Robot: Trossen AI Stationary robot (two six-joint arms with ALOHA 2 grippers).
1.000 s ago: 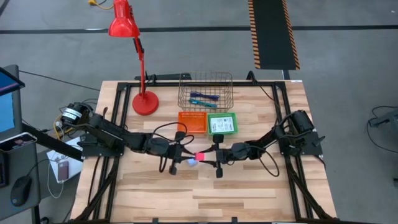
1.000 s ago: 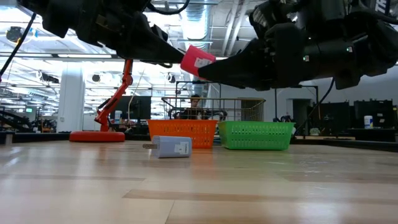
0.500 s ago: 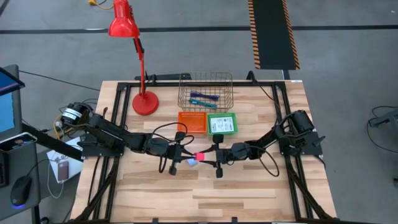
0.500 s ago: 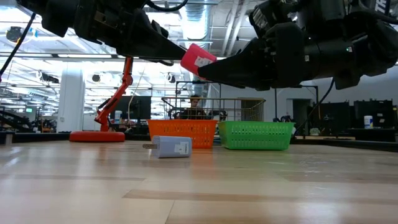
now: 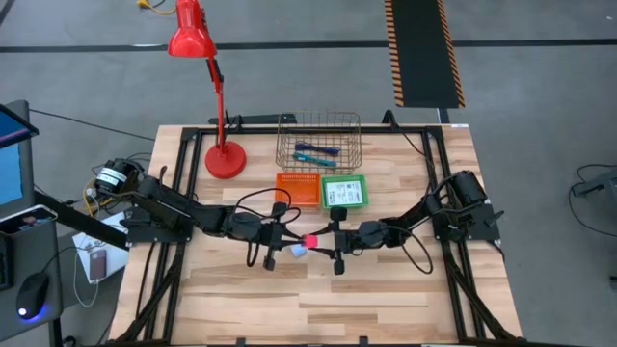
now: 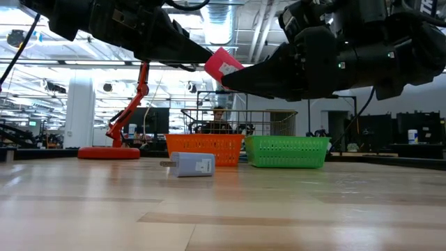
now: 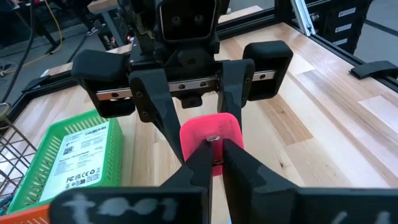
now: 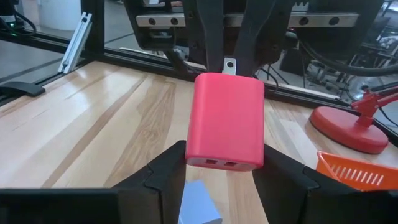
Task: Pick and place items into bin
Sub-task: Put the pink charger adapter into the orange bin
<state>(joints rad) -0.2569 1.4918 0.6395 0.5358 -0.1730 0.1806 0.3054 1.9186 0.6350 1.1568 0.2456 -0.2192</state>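
Observation:
A pink block (image 5: 311, 238) with a metal prong at one end hangs in the air at mid-table between my two grippers. My right gripper (image 8: 225, 169) comes from the table's right and is shut on it. My left gripper (image 7: 213, 152) comes from the left and is shut on its prong. A pale blue lump (image 5: 297, 253) lies flat on the wood just below them, also seen in the low view (image 6: 193, 164). The hard drive with a white printed label lies in a green basket. Blue and teal pens (image 5: 316, 151) lie in a wire bin. My left gripper pinches the small metal prong (image 7: 213, 139) at the pink block's end between its two fingertips. The fingers come level from the table's left. My right gripper pinches the pink block's two side faces (image 8: 198, 149) near its port end, level from the table's right. The block is lifted clear of the table.
An orange basket (image 5: 297, 187) and the green basket (image 5: 359, 201) stand side by side at the table's far middle, with the wire bin (image 5: 319, 123) behind them. A red desk lamp (image 5: 224, 154) stands at far left. Bare wood lies toward the near edge.
My left gripper has stayed in place, its fingertips closing on the pink block's prong end. The block, held by the right gripper, has barely moved. The pale blue lump has stayed put.

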